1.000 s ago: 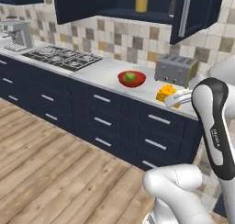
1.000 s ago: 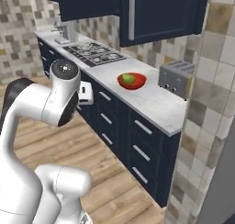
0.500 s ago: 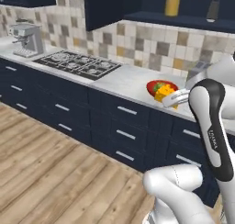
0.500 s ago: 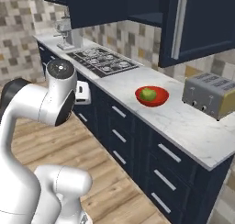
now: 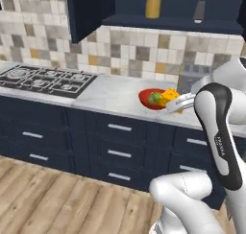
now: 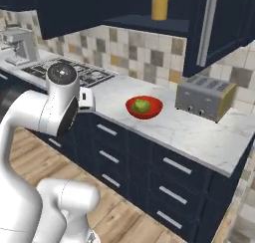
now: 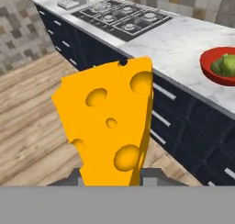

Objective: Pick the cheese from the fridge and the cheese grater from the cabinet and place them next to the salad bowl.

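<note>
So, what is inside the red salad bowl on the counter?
The salad bowl holds a green lettuce head. Whatever lies beneath the lettuce is covered, so I cannot tell.

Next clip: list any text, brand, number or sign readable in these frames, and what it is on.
White lettering runs down the arm's black panel in the left base view: too blurred to read.
No legible text on the toaster, the cheese, the salad bowl or the jar of orange liquid.

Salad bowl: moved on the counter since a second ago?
No. The salad bowl keeps its place left of the toaster; the base drove, shifting the view.
</note>
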Robot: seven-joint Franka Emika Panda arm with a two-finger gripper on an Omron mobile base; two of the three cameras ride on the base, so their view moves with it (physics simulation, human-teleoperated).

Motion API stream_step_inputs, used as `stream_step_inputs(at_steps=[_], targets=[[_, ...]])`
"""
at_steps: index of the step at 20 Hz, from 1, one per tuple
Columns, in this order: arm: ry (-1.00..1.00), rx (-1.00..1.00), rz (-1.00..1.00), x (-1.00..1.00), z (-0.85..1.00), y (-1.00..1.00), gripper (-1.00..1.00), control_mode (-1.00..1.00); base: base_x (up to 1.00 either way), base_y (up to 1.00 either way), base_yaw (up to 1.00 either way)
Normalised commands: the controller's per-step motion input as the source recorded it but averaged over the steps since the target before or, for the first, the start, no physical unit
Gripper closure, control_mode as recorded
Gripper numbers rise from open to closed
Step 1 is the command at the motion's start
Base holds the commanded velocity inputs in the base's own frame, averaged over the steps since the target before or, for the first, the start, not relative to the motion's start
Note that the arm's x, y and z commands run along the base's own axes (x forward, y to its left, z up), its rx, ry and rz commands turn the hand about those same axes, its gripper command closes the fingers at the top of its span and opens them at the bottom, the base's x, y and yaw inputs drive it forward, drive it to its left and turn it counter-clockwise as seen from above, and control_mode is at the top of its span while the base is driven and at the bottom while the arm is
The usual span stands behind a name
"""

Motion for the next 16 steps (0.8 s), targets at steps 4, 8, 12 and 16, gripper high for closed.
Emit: stream_step_inputs(at_steps=[4,8,12,16], targets=[[0.00,0.00,0.00,0.00,0.00,0.00,1.00,1.00,0.50,0.34,-0.62],[0.00,0.00,0.00,0.00,0.00,0.00,1.00,1.00,0.55,0.34,-0.56],[0.00,0.00,0.00,0.00,0.00,0.00,1.00,1.00,0.66,0.33,-0.44],[0.00,0.00,0.00,0.00,0.00,0.00,1.00,1.00,0.61,0.39,-0.30]])
